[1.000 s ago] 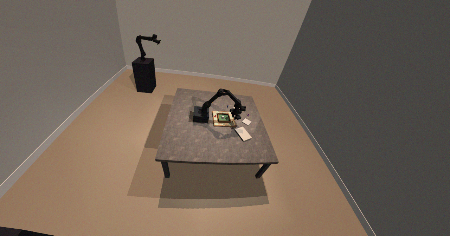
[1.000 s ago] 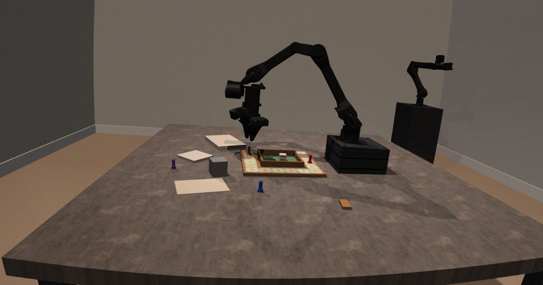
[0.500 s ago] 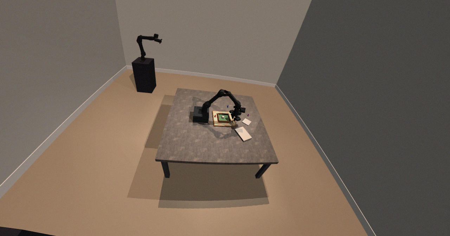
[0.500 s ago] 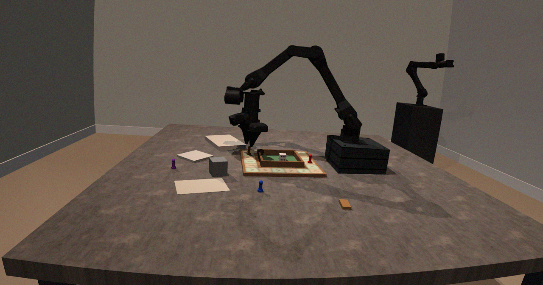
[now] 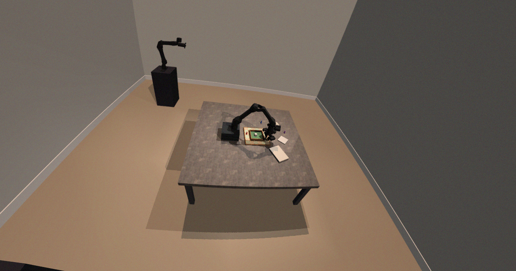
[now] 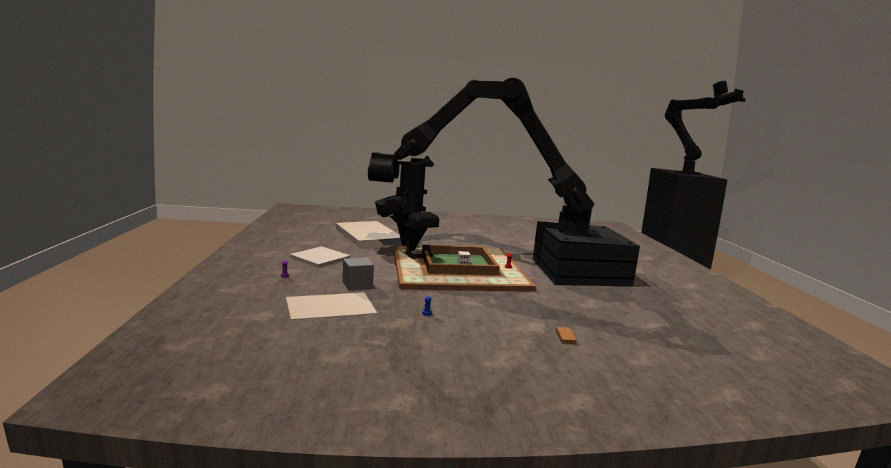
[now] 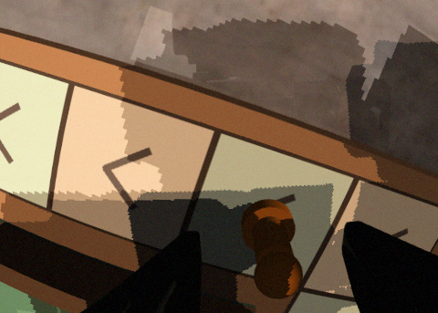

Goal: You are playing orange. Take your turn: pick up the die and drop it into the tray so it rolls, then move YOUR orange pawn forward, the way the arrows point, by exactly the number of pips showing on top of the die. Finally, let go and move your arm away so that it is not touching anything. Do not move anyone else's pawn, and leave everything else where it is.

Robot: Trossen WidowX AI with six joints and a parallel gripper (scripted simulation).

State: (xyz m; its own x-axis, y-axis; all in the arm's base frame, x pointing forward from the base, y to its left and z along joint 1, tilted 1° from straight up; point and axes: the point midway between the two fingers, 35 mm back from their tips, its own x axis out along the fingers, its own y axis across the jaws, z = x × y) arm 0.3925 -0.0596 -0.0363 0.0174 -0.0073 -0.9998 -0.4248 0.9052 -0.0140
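Hand half-open, straddling orange pawn, fingers apart.

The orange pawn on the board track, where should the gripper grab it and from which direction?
Grip the orange pawn around its narrow neck just under the round head, coming straight down from above. It stands upright on a track square beside the tray wall, so a side approach looks blocked. The gripper is half open, empty, with one finger on each side of the pawn, so it probably needs only to descend and close.

Orange pawn upright on board track square; white die resting in green tray.
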